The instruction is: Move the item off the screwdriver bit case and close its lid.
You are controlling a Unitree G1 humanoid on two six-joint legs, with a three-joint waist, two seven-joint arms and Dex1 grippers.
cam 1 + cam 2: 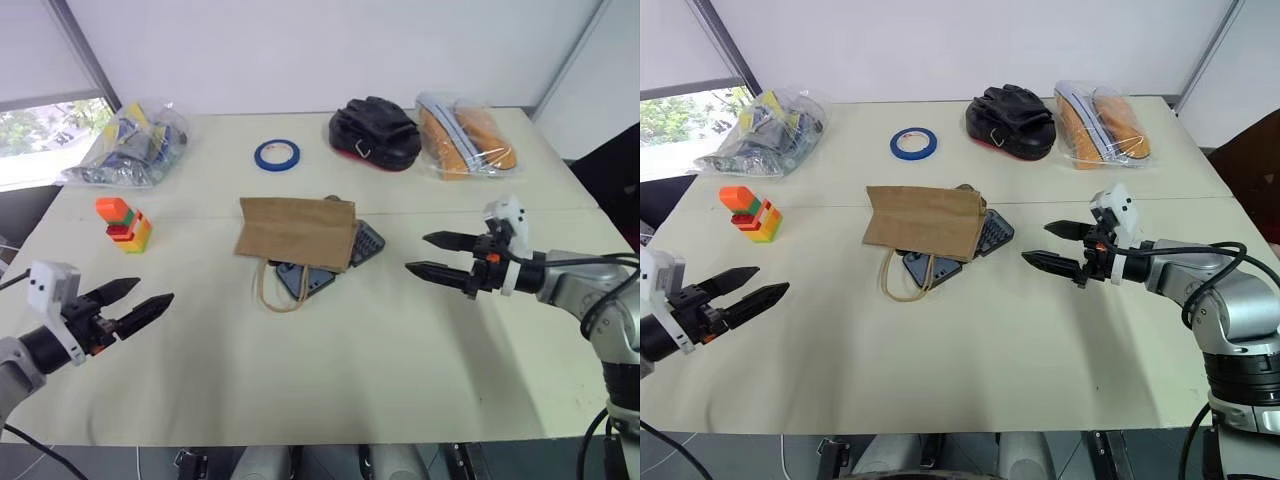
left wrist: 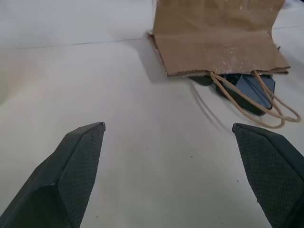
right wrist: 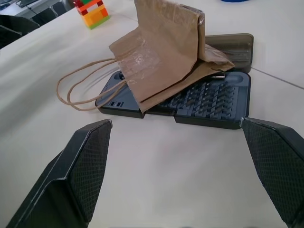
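Bit case (image 1: 322, 275) mostly under bag (image 1: 297, 233)

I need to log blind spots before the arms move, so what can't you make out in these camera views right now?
- Screwdriver bit case: the paper bag lying on it hides most of it in the head views.
- Lid: the bag hides most of it in the right wrist view; latch tab not discernible.
- Contents of the clear bags: blurred by wrinkled plastic.
- Black pile: too small to identify.
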